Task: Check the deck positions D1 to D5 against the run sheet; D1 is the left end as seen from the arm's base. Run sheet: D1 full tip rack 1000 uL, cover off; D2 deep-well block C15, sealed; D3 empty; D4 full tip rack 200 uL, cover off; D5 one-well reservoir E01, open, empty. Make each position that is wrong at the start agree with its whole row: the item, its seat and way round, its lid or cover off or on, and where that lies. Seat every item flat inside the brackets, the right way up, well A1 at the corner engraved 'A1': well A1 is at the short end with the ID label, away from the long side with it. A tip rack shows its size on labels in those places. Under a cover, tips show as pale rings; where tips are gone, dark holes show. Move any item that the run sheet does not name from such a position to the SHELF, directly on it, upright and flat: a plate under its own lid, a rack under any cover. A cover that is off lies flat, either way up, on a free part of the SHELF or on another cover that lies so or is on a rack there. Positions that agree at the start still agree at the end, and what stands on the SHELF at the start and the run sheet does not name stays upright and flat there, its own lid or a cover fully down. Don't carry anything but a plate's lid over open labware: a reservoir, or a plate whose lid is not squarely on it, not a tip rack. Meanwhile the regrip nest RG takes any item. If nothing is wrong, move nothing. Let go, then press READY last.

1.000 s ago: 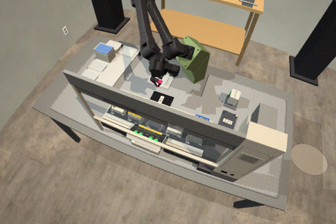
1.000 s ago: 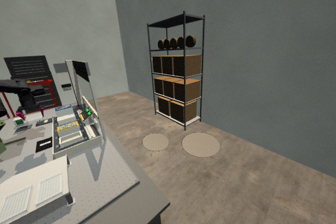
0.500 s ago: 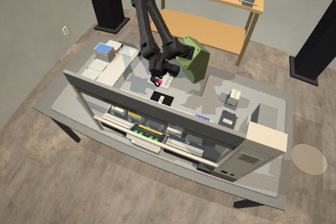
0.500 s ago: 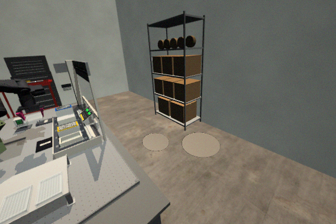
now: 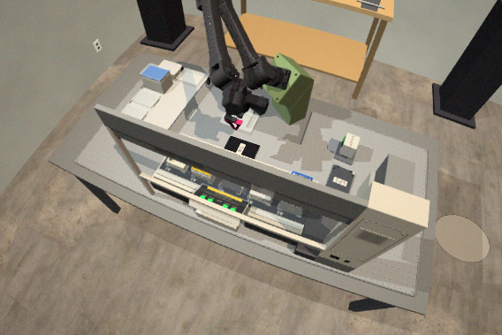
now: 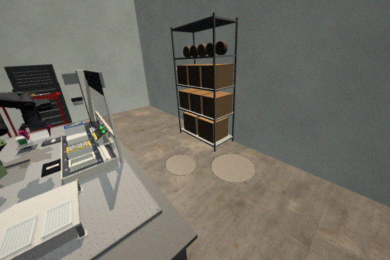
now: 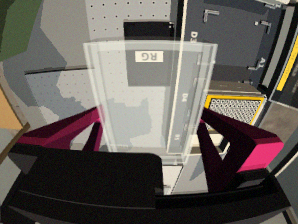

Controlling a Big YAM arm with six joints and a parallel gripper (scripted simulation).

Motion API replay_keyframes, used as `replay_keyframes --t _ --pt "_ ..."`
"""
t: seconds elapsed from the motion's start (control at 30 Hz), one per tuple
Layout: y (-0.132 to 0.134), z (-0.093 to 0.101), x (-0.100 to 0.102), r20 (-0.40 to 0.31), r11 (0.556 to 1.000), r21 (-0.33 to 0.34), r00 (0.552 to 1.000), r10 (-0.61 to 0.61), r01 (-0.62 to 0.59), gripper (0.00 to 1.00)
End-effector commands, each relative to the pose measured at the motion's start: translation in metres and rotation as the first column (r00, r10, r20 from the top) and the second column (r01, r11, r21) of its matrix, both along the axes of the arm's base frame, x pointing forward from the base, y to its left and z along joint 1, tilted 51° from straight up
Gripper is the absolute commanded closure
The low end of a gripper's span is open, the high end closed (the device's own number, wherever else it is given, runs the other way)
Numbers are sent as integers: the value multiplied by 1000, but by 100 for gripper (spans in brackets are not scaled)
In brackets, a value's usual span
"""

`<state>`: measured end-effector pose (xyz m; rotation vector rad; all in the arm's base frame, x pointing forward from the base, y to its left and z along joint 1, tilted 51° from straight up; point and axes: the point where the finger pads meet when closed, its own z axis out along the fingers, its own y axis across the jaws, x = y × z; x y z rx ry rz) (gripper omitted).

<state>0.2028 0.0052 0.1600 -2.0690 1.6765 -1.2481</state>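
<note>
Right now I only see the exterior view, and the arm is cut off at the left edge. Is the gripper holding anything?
Observer: Yes. In the wrist view the gripper is shut on a clear cover, one magenta finger on each side.
Operator: What is below it?
Observer: The black nest; its RG label shows through the cover.
Operator: Anything on the shelf I can't see?
Observer: In the top view a blue-topped box stands on the white shelf.
</note>
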Motion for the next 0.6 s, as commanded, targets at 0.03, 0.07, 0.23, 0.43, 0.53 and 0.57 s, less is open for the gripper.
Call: replay_keyframes --t 0.03,0.07,0.23,0.43,0.53,0.57 --pt "2 10 2 16 1000 12 1000 3 -3 100" --pt "-3 0 -1 -1 1000 -5 1000 -1 1 100" --pt "-2 1 2 11 1000 7 1000 0 0 100" --pt "-5 -6 9 6 1000 1 1000 0 0 100" --pt "-7 -11 13 -4 1000 -6 1000 0 0 100" --pt "-8 -12 14 -5 1000 -6 1000 0 0 100"
